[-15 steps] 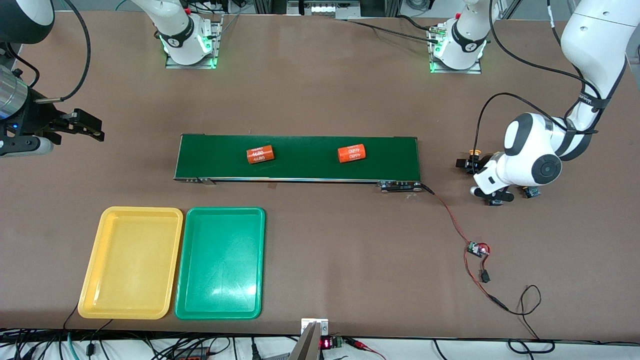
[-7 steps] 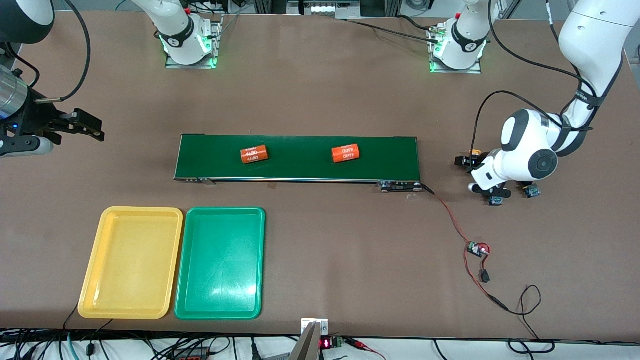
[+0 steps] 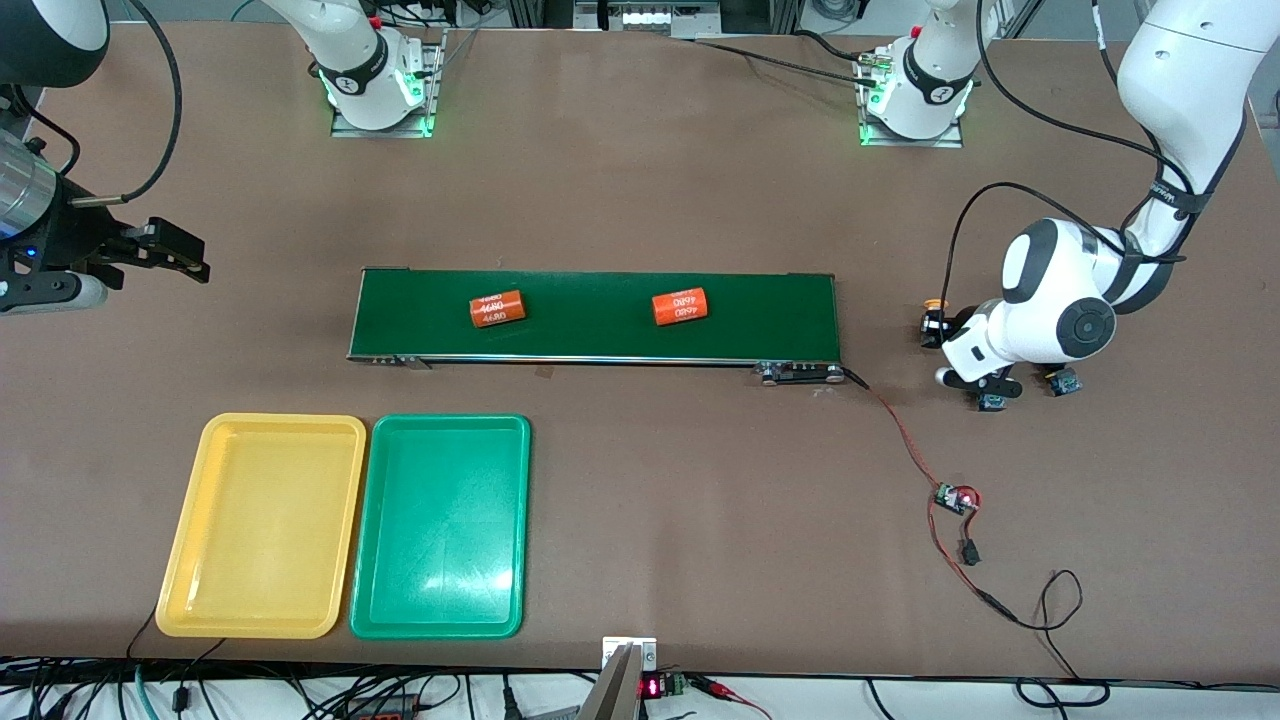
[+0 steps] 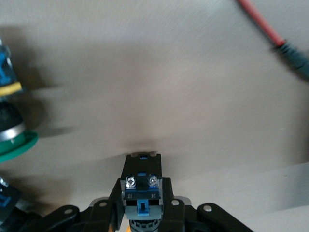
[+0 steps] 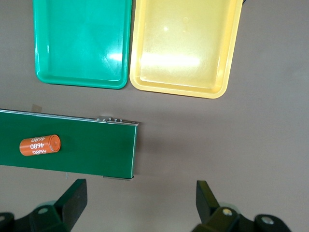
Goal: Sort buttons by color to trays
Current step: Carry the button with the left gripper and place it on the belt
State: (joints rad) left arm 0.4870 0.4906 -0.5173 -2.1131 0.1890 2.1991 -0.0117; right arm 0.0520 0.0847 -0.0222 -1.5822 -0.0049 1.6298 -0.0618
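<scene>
The left gripper (image 4: 141, 212) has just snapped closed: a second ago its jaws were wide, now they're pinching a tiny push-button switch with a black-and-blue body (image 4: 141, 191) down at the left arm's end of the brown desk (image 3: 640, 200). There's a sliver of orange right under the body in the left wrist view, so I'd guess it's one with a yellow-orange cap, but the cap's mostly hidden.

In the front view the other buttons sit close by: two small ones (image 3: 1066, 381) near the wrist, nearer the camera.

So it's grasp done, carry next. If the cap is orange, it belongs in the shallow yellow plastic tray (image 3: 262, 525), which sits beside the matching green tray (image 3: 440, 525) toward the right arm's end. Both are empty.

The right gripper (image 5: 140, 203) waits, fingers spread, above the end of the long dark green belt (image 3: 595, 315), where the two orange cylinders (image 3: 497, 308) have drifted along.
</scene>
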